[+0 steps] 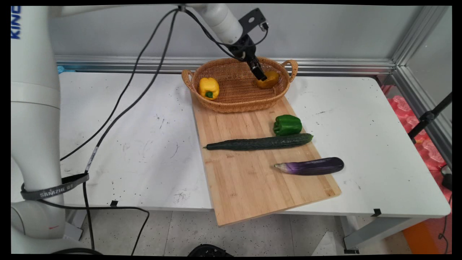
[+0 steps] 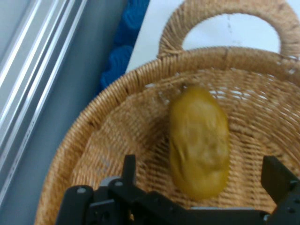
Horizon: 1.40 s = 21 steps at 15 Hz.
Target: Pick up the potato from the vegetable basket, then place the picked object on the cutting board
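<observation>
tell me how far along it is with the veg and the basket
No task is stated, so this is a guess. Looks done: the yellow pepper and an orange-yellow vegetable lie in the wicker basket. In hand: the gripper is open just above the orange-yellow one, holding nothing. Possibly left: the green pepper, cucumber and eggplant sit on the cutting board.

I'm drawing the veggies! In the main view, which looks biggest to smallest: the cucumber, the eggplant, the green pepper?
1. Cucumber, by far the longest.
2. Eggplant, shorter but a bit thicker.
3. Green pepper, short and chunky.
The eggplant lies slightly nearer the camera, but the order looks safe.
</observation>
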Each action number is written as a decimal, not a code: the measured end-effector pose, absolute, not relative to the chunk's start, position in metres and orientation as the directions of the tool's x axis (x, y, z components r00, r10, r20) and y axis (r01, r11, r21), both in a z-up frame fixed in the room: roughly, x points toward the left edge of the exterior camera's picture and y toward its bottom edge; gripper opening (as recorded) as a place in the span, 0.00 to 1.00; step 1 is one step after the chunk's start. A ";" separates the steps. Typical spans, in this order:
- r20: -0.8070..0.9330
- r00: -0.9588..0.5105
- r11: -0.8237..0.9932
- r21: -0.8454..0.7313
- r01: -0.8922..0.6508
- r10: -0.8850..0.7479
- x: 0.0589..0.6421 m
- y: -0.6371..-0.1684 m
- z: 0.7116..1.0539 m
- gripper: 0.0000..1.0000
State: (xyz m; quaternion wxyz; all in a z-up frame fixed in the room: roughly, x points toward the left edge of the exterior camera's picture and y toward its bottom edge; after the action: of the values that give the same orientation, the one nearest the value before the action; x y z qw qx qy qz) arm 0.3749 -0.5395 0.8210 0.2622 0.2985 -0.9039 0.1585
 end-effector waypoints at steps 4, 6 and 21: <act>0.583 -0.677 0.769 -0.132 -0.625 -0.450 0.369 -0.553 0.801 1.00; 0.588 -0.673 0.770 -0.129 -0.625 -0.448 0.366 -0.558 0.793 1.00; 0.607 -0.658 0.772 -0.111 -0.626 -0.446 0.353 -0.560 0.774 0.00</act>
State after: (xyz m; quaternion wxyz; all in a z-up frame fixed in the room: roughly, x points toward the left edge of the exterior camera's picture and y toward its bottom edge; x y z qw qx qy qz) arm 0.3529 -0.5601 0.7736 0.2862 0.2987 -0.8967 0.1573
